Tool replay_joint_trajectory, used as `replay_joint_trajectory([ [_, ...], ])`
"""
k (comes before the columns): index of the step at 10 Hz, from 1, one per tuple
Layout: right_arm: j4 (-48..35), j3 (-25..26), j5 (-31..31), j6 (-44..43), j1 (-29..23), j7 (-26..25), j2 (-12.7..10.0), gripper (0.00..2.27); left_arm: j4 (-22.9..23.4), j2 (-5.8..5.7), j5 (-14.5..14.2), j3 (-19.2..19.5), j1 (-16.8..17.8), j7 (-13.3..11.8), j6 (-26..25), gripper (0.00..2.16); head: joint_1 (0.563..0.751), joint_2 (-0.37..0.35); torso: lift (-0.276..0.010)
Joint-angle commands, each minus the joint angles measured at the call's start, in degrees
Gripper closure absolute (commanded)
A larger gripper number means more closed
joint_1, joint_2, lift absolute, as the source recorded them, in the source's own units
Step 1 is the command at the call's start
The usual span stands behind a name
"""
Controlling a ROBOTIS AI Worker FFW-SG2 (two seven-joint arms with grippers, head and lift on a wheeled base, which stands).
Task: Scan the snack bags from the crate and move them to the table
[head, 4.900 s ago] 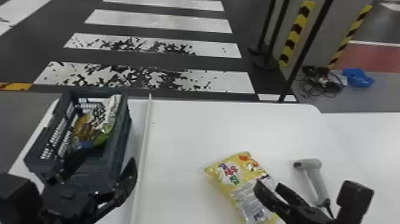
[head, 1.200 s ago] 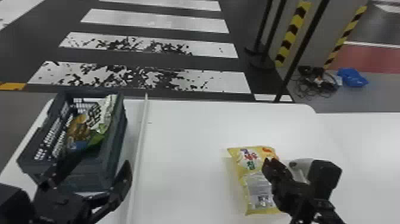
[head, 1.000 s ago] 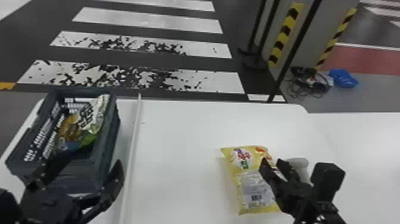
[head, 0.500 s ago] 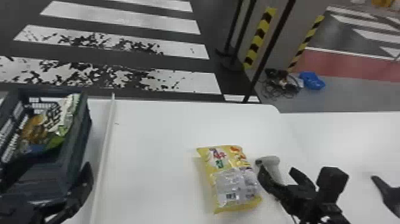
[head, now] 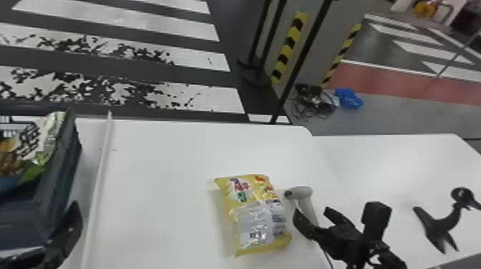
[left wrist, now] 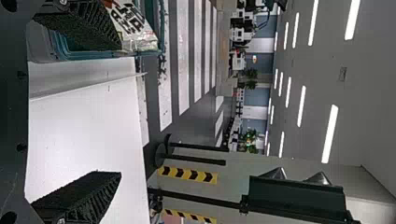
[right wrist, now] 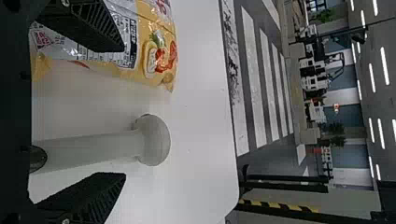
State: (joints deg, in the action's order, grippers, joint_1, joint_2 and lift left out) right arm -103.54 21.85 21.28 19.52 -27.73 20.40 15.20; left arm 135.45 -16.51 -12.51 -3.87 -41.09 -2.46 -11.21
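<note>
The white surface (head: 161, 200) carries one crate (head: 59, 186), cut off at the head view's left edge; at least one printed snack bag (head: 37, 137) is inside, the full count hard to make out. One yellow snack bag (head: 254, 214) lies flat on the surface, just beside the right hand (head: 311, 211), on that hand's left. The right hand's fingers stand apart. So do the left hand's (head: 68, 232), near the crate and partly cut off. One handheld scanner (head: 302, 193) shows between the right fingers, its handle partly hidden.
</note>
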Motion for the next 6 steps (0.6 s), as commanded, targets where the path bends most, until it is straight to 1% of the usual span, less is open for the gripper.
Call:
replay_joint_trajectory([
  [1,3.96,-0.14,-0.62,-0.92,1.62,2.1,1.85,0.04,-0.19,0.16,0.03,0.0,-0.57,-0.09,0.0,0.03,0.695,-0.349,-0.095],
  [3,7.82,-0.06,-0.45,-1.63,3.21,5.08,4.14,0.05,-0.54,0.33,0.2,0.0,-0.75,0.0,0.0,0.03,0.695,-0.35,-0.095],
  [6,11.6,-1.29,-0.98,-3.03,5.58,6.58,6.16,0.07,-0.63,0.69,1.17,-0.7,-0.75,0.0,0.0,0.03,0.695,-0.35,-0.095],
])
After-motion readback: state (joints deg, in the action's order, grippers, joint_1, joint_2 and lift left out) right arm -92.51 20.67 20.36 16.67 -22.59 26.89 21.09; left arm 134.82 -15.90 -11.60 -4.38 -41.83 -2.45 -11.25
